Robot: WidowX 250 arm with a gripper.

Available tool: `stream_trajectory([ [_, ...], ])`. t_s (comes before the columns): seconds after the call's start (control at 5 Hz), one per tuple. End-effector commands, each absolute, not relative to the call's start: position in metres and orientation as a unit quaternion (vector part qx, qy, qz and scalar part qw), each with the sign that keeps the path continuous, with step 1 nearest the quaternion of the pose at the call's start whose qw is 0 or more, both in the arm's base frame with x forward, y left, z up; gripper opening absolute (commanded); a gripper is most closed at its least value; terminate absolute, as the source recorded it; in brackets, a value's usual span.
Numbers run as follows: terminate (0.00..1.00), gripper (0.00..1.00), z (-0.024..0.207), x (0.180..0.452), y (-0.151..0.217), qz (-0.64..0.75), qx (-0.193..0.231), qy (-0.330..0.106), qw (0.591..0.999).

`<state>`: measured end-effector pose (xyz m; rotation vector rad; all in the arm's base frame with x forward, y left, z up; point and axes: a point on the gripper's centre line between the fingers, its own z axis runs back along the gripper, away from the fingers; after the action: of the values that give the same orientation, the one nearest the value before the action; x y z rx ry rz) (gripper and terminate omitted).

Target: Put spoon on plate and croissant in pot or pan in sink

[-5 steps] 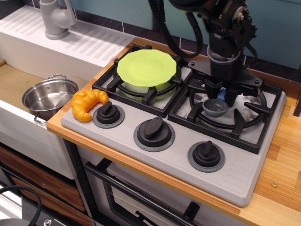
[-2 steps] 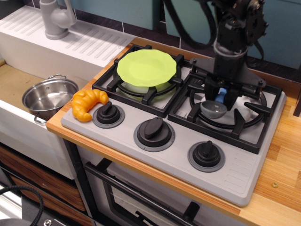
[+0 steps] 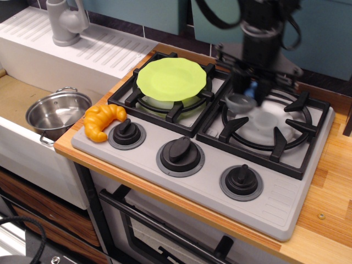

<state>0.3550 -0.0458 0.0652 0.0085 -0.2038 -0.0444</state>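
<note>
The robot's claw (image 3: 251, 89) hangs above the right-hand burner grate (image 3: 268, 127) of a toy stove (image 3: 209, 148), clenched on the stubby light-blue handle of the spoon (image 3: 242, 100). The spoon's round grey bowl juts out just below and to the left of the claw, clear of the grate; the picture is blurred around the arm, so the exact grip is hard to read.

Just to the left of the claw, the lime-green plate (image 3: 171, 78) sits on the neighbouring burner grate (image 3: 165, 99), near the spoon's bowl but apart from it.

Well to the left of the claw and nearer the camera, the orange-yellow croissant (image 3: 103, 120) lies at the stove's front left corner, touching or just beside the leftmost of three black knobs (image 3: 127, 132). Farther left again, the small stainless-steel pot (image 3: 57, 113) stands upright in the tan basin of the sink (image 3: 16, 99), well apart from the claw.

Far to the claw's left at the back, the grey tap (image 3: 65, 22) rises from the ridged white drainboard (image 3: 104, 49). The wooden counter (image 3: 330, 192) shows to the claw's right and below it.
</note>
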Motion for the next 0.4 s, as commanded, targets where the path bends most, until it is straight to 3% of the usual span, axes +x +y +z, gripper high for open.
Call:
stream_trajectory([
  [0.0, 0.0, 0.0, 0.098, 0.385, 0.005, -0.062, -0.004, -0.152, 0.986],
  [0.2, 0.0, 0.0, 0.1, 0.386, 0.021, -0.07, 0.001, -0.152, 0.986],
])
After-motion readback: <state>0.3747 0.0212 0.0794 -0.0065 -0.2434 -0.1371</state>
